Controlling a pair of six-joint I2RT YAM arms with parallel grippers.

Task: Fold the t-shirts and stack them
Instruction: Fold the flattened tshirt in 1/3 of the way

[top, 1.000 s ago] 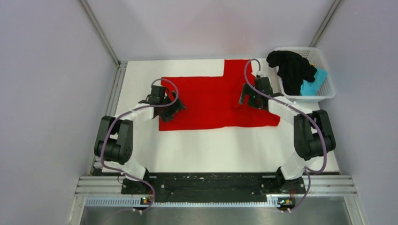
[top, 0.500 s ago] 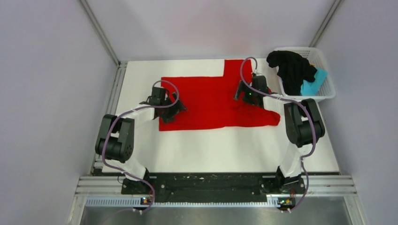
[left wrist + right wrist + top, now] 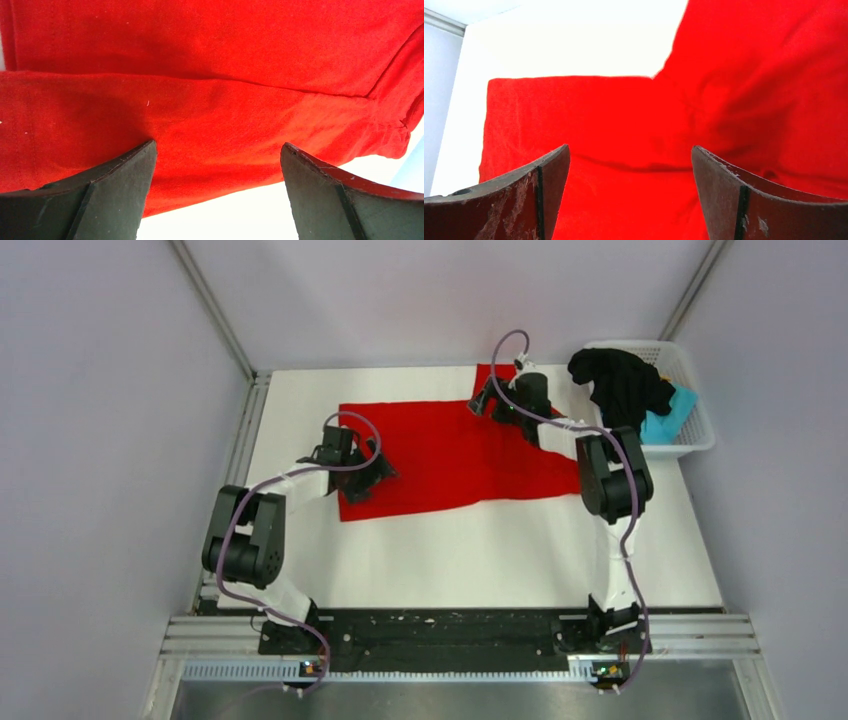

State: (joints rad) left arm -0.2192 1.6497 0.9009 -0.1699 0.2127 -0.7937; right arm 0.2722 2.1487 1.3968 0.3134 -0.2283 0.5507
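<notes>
Plain bright red cloth t-shirt (image 3: pixel 450 455) spread beneath both end effectors. Left gripper (image 3: pixel 217 147): jaws wide, empty, a fold line just ahead. Right gripper (image 3: pixel 629 150): jaws wide, empty, sleeve ahead, rightward.

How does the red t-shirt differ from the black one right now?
The red t-shirt lies spread on the table; the black t-shirt is bunched up in the white basket, hanging over its rim. The left pincer and right pincer, both open, are over the red t-shirt; neither is near the black t-shirt. Both are plain single-coloured cloth, and neither is gripped.
</notes>
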